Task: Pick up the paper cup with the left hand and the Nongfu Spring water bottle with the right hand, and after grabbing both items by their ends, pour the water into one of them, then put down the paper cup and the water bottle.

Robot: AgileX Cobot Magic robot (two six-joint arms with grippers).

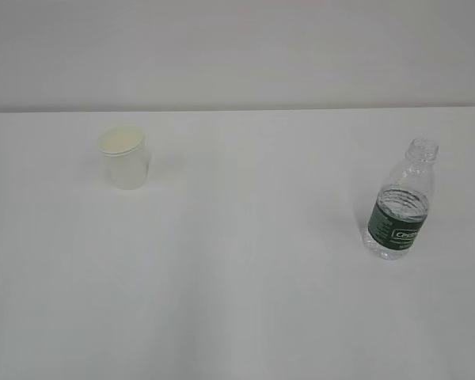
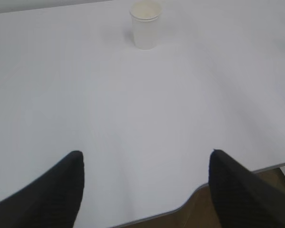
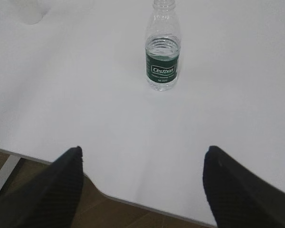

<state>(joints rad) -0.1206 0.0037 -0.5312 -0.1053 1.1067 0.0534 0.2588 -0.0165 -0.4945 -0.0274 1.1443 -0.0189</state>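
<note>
Both grippers sit back at the near edge of the table, and I read each as spread wide with nothing between the fingers. On the left wrist camera, my left hand [image 2: 145, 164] shows two black fingertips [image 2: 61, 190] far apart at the bottom of the picture, over the white table [image 2: 133, 118] and its front edge. My right hand [image 3: 142, 161] looks the same on its own camera, fingers apart and partly hanging past the table edge over the brown floor [image 3: 109, 211].

I see the paper cup [image 1: 125, 158] standing upright on the far left part of the table, its open mouth up and its pale cream inside showing. From the left wrist it is straight ahead and well away from the fingers. I cannot tell whether it holds anything.

I see the water bottle [image 1: 400, 202] upright on the right side of the table, well apart from the cup. It has no cap, and its dark green label band with white lettering faces the cameras. Water [image 3: 163, 47] fills it roughly to the top of the label. From the right wrist it stands ahead of the open fingers, slightly right of centre, untouched.
</note>
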